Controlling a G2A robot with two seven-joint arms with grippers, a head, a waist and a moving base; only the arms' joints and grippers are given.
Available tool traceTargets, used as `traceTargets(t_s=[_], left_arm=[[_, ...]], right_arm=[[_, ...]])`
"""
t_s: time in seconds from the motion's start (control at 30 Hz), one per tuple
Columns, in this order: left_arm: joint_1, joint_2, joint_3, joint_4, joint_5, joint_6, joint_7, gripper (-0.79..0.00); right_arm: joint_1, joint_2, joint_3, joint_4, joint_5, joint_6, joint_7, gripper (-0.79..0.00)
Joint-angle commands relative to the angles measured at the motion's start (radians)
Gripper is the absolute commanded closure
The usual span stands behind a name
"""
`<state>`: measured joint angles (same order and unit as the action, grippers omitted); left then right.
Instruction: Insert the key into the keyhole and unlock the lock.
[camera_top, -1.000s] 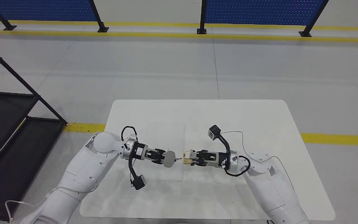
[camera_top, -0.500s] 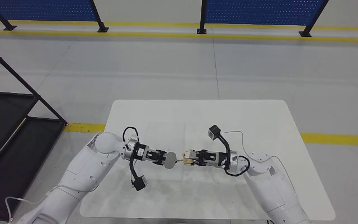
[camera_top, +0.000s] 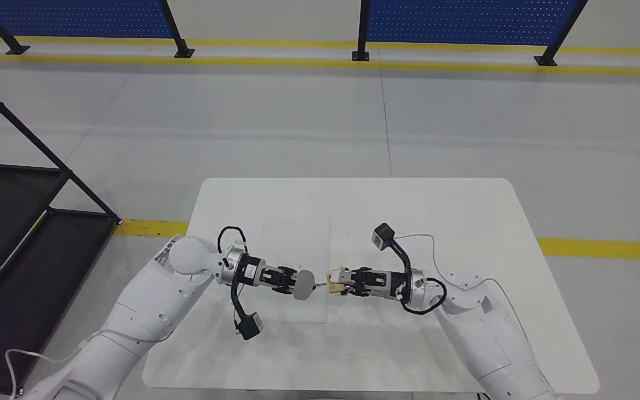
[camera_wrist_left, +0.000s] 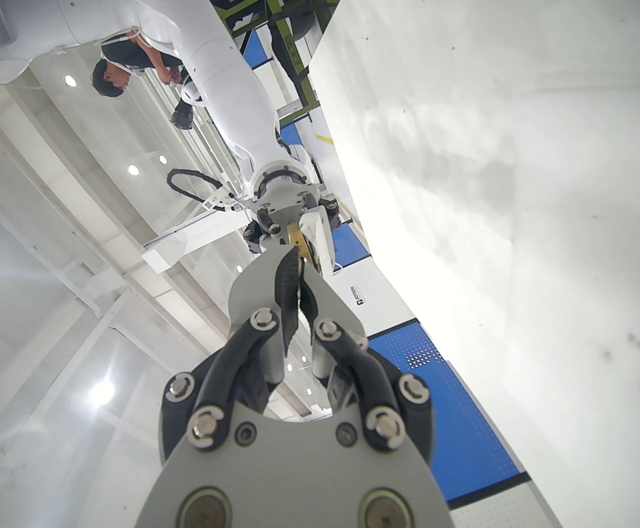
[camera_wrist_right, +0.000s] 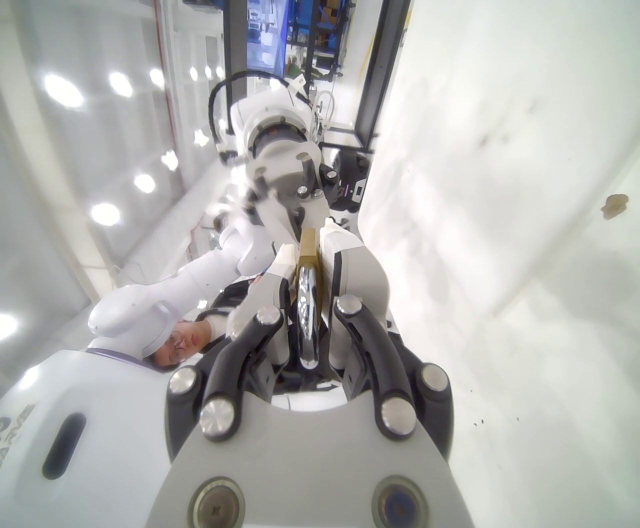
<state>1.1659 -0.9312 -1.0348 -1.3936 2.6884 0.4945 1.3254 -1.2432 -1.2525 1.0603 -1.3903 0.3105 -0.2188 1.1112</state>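
Above the middle of the white table (camera_top: 450, 210) my two grippers meet tip to tip. My right gripper (camera_top: 340, 282) is shut on a brass padlock (camera_wrist_right: 306, 250), and the lock's chrome shackle (camera_wrist_right: 307, 310) points back toward the wrist. My left gripper (camera_top: 302, 284) is shut on the key (camera_top: 318, 287), whose thin blade bridges the small gap to the lock. From the left wrist, the dark pads (camera_wrist_left: 287, 285) are pressed together and the brass lock (camera_wrist_left: 296, 239) sits right at their tips. The keyhole itself is hidden.
A faint pale mat (camera_top: 290, 235) lies on the table under the grippers. A black rack (camera_top: 40, 230) stands on the floor off the table's left side. A small brown speck (camera_wrist_right: 614, 205) lies on the tabletop.
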Motion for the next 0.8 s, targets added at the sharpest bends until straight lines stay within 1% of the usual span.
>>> traceTargets(t_s=[0.0, 0.47, 0.77], left_arm=[[-0.002, 0.001, 0.005, 0.002, -0.001, 0.003, -0.003, 0.0], [-0.017, 0.009, 0.031, 0.016, -0.019, 0.02, -0.02, 0.0], [-0.02, 0.01, 0.037, 0.03, -0.021, 0.049, -0.049, 0.0]], right_arm=[[0.002, 0.001, -0.003, 0.002, 0.002, -0.001, -0.002, 0.0], [0.008, 0.004, -0.026, 0.011, 0.011, -0.009, -0.028, 0.0], [0.008, 0.004, -0.032, 0.013, 0.029, -0.01, -0.069, 0.0]])
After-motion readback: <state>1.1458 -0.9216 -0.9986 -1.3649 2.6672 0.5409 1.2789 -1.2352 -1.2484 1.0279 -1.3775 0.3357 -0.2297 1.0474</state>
